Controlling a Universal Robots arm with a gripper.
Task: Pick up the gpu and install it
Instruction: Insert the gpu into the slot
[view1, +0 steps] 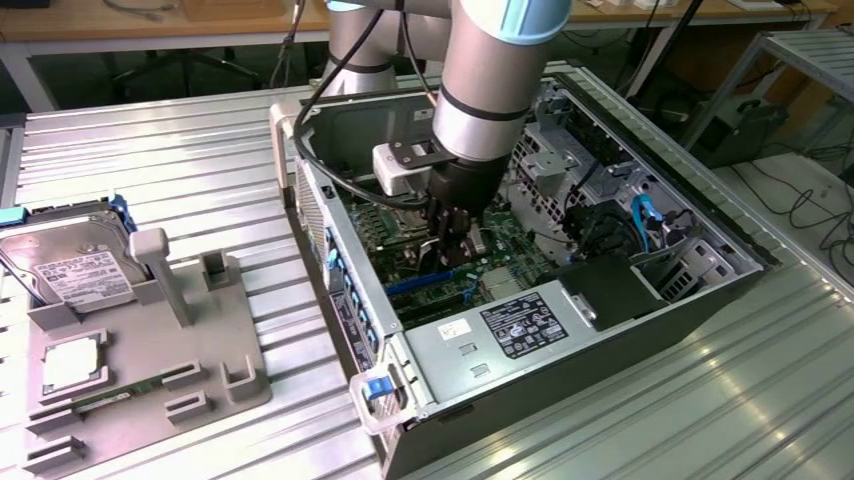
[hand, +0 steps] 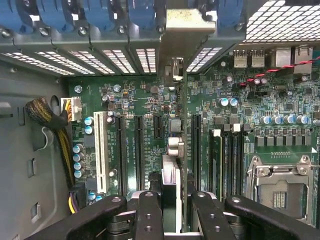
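My gripper (view1: 449, 238) reaches down into the open computer case (view1: 350, 318), just above the green motherboard (view1: 400, 225). It is shut on the gpu (view1: 433, 256), a thin dark card held on edge. In the wrist view the gpu (hand: 176, 145) runs edge-on away from my gripper (hand: 175, 202), with one black finger (hand: 150, 215) on each side of it. Its silver bracket (hand: 188, 22) meets the case's rear slot wall. The card stands over the black expansion slots (hand: 192, 145) on the motherboard (hand: 145, 100); whether it is seated in one I cannot tell.
A silver hard drive (view1: 74, 265) and a grey parts fixture (view1: 147, 350) lie at the exterior view's left. Inside the case are the power supply (view1: 527, 325), a drive cage (view1: 561, 150), a yellow-black cable bundle (hand: 50, 120), a white slot (hand: 100, 150) and the CPU socket (hand: 282, 185).
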